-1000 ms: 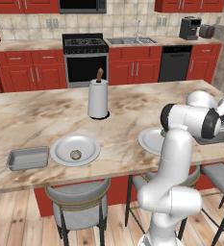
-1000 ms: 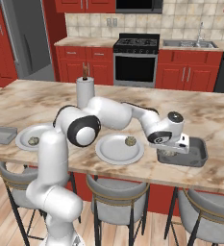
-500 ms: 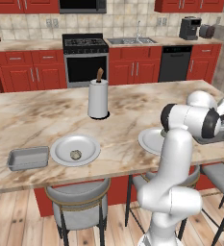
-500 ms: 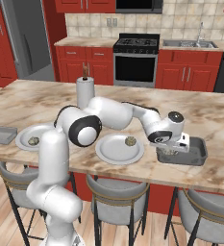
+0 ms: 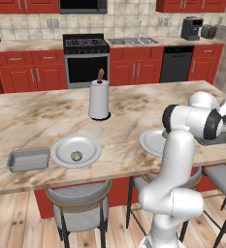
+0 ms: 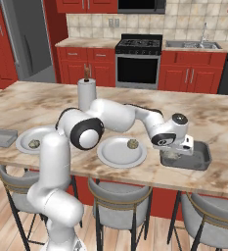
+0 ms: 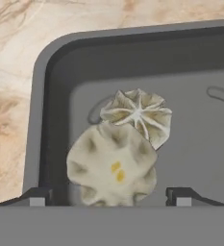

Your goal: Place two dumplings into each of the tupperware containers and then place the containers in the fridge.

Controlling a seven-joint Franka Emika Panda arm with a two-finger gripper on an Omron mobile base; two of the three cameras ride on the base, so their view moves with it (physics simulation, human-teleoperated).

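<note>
My gripper (image 7: 108, 197) hangs open just above the right tupperware container (image 7: 42, 101), its fingertips (image 7: 36, 198) standing clear on either side of a dumpling (image 7: 112, 168). A second dumpling (image 7: 140, 115) lies behind it, touching it, on the container floor. From the right base view the gripper (image 6: 170, 156) is down in that container (image 6: 203, 158) near the counter's front edge. The other tupperware container (image 5: 28, 160) sits far left with nothing in it. One dumpling (image 5: 76, 156) rests on the left plate (image 5: 61, 147), another dumpling (image 6: 133, 143) on the middle plate (image 6: 116, 154). The fridge (image 6: 25, 41) stands at the back left.
A paper towel roll (image 5: 99, 99) stands upright mid-counter behind the plates. Bar stools (image 5: 80, 206) line the counter's near side. The stove, sink and red cabinets run along the far wall.
</note>
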